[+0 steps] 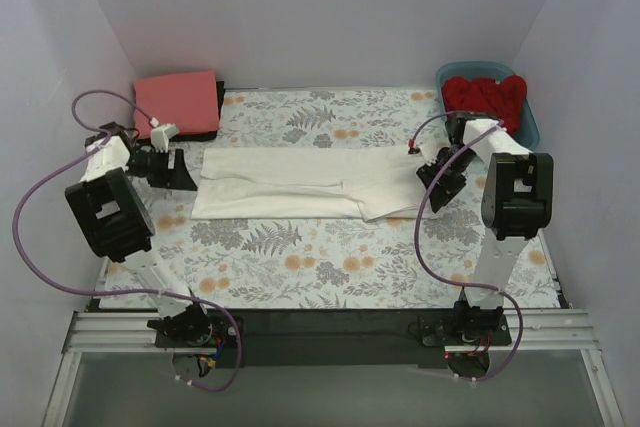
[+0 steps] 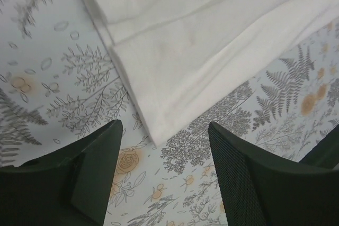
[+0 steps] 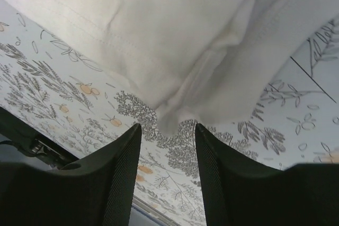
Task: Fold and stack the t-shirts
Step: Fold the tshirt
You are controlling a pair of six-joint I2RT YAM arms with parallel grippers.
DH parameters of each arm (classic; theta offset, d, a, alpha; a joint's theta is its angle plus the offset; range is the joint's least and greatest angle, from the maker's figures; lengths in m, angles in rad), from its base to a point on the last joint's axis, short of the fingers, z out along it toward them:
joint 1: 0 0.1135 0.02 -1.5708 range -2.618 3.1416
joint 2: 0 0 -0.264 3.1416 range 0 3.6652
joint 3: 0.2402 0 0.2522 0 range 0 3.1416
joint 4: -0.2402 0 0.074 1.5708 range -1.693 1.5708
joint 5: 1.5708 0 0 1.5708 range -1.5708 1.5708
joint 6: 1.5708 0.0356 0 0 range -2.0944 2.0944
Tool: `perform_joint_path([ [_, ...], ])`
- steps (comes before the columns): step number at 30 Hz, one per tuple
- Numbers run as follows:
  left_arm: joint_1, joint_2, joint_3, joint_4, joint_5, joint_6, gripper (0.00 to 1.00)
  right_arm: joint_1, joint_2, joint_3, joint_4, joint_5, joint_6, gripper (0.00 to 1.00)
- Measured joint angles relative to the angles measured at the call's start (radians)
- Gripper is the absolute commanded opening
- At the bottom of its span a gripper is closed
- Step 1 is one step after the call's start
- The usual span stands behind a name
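Note:
The white t-shirt [image 1: 300, 185] lies partly folded in a long strip across the middle of the floral cloth. The coral-pink t-shirt [image 1: 178, 100] lies folded at the back left. The red t-shirt [image 1: 485, 94] is bunched in the teal tub [image 1: 532, 119] at the back right. My left gripper [image 1: 190, 179] is open and empty at the white shirt's left end; a corner of the shirt [image 2: 159, 136] lies just ahead of its fingers. My right gripper [image 1: 432, 190] is open and empty at the shirt's right end; a bunched hem [image 3: 175, 123] sits just ahead of its fingers.
The floral table cloth [image 1: 330, 267] covers the table. A black pad [image 1: 218, 112] lies under the pink shirt. White walls close in on three sides. Purple cables loop from both arms.

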Motion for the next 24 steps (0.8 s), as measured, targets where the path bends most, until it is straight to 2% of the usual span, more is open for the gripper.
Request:
perform_joint_path([
  [4,-0.035,-0.101,0.118,0.003,0.116,-0.01,0.66,-0.006,-0.086,0.04,-0.017,-0.005,0.021,0.54],
  [7,-0.147,-0.239,0.085,0.08,0.188,-0.048,0.63,-0.011,-0.155,0.085,-0.016,-0.038,0.045,0.49],
  [11,-0.455,-0.425,-0.111,0.33,0.227,-0.214,0.6,-0.012,-0.193,0.093,-0.023,-0.092,0.094,0.4],
  [12,-0.573,-0.447,-0.17,0.426,0.223,-0.284,0.59,-0.012,-0.19,0.089,-0.021,-0.1,0.107,0.39],
  [15,-0.822,-0.415,-0.252,0.589,0.206,-0.449,0.58,-0.011,-0.159,0.061,-0.023,-0.131,0.142,0.38],
  [18,-0.998,-0.327,-0.281,0.724,0.18,-0.613,0.62,-0.011,-0.122,0.021,-0.023,-0.163,0.174,0.42],
  [24,-1.197,-0.172,-0.33,0.975,0.144,-0.91,0.63,-0.011,-0.046,-0.019,-0.01,-0.192,0.22,0.48],
])
